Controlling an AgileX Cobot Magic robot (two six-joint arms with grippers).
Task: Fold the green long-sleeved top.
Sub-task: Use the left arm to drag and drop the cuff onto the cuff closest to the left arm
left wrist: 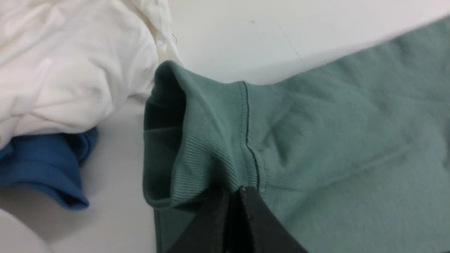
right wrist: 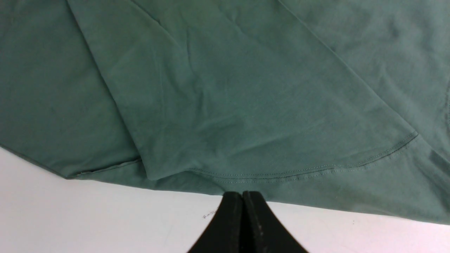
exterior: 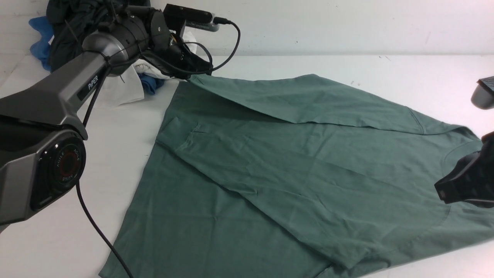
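Observation:
The green long-sleeved top (exterior: 293,166) lies spread on the white table, with one sleeve folded across its body and the other running to the far left. There my left gripper (exterior: 188,77) is shut on that sleeve's ribbed cuff (left wrist: 200,140). In the left wrist view the gripper's (left wrist: 230,192) jaws pinch the cuff beside its seam. My right gripper (exterior: 442,191) hangs over the top near the right edge of the front view. In the right wrist view that gripper (right wrist: 242,194) is shut with nothing between its jaws, its tips at the top's stitched edge (right wrist: 299,172).
A pile of other clothes sits at the far left corner, right beside the held cuff: a black garment (exterior: 73,23), a white garment (left wrist: 70,59) and a blue garment (left wrist: 42,168). Bare white table (exterior: 386,69) shows behind the top and along its left side.

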